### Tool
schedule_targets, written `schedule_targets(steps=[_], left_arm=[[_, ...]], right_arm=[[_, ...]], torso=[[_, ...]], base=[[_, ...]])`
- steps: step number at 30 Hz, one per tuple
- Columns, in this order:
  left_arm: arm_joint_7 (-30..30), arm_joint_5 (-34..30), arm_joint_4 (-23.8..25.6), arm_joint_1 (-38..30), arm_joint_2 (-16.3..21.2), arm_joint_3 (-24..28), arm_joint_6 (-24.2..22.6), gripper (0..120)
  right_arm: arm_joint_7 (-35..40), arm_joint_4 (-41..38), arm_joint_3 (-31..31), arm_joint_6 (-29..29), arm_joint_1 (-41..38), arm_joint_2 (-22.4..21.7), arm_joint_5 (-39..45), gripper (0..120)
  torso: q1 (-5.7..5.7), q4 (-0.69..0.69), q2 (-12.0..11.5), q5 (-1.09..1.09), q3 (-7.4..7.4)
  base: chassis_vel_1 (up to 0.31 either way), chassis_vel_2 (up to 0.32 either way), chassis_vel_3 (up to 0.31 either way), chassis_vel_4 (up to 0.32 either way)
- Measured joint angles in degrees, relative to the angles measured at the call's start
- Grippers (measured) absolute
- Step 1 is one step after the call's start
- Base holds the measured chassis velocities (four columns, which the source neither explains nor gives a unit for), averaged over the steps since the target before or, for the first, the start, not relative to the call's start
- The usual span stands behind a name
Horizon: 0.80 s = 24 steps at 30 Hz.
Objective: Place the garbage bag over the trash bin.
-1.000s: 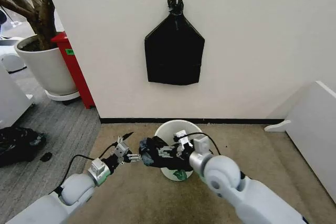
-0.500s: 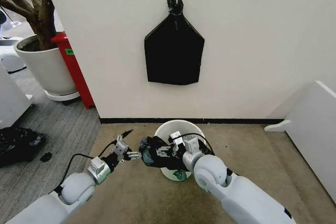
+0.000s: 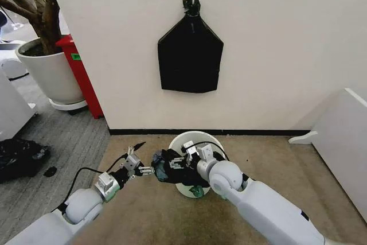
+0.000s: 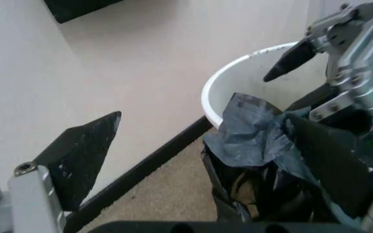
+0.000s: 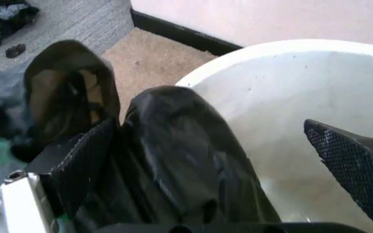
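- The garbage bag (image 3: 167,166) hangs bunched in a dark, crumpled wad at the left side of the trash bin (image 3: 198,139), draped against the outside of the rim rather than spread across the mouth.
- From the left wrist camera we see a wrinkled flap of the bag (image 4: 254,133) pushed up beside the white rim (image 4: 228,77), with the rest sagging down the bin's outer wall toward the carpet.
- We judge the bag is held up here, at the lip, so that its opening can be found and stretched over the rim; that has not been done.
- Our right gripper (image 3: 182,164) sits at the bin's near-left edge with its fingers spread; in its wrist view a fold of bag (image 5: 180,160) lies between them while one finger (image 5: 351,160) hangs apart over the bin's hollow.
- Our left gripper (image 3: 143,170) reaches in from the left, just beside the wad, its fingers parted and nothing clearly pinched; one dark finger (image 4: 83,155) stands well clear of the plastic.
- Inside, the bin (image 5: 290,97) shows bare white walls, with no liner in it.
- The bin stands on tan carpet close to the wall, where a flat black bundle (image 3: 190,55) hangs from a hook above.
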State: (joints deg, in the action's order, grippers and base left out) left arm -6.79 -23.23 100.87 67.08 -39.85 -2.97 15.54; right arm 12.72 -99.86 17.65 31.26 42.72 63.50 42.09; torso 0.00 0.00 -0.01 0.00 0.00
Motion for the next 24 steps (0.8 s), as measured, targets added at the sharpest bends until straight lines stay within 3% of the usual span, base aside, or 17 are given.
schedule_targets(steps=[14, 24], left_arm=[[-0.9, 0.8, -0.2, 0.2, -0.1, 0.8, 0.4, 100], [-1.2, 3.1, 2.1, 4.2, 0.0, -0.2, 1.5, 100]], right_arm=[[0.7, 4.8, 0.5, -2.2, -1.9, 2.2, -0.7, 100], [2.9, 5.2, 1.0, -2.2, -2.4, 2.8, -0.4, 100]], torso=[[0.00, 0.00, 0.0, 0.00, 0.00], [0.00, 0.01, 0.0, 0.00, 0.00]], base=[[0.000, 0.000, 0.000, 0.000], [0.000, 0.000, 0.000, 0.000]])
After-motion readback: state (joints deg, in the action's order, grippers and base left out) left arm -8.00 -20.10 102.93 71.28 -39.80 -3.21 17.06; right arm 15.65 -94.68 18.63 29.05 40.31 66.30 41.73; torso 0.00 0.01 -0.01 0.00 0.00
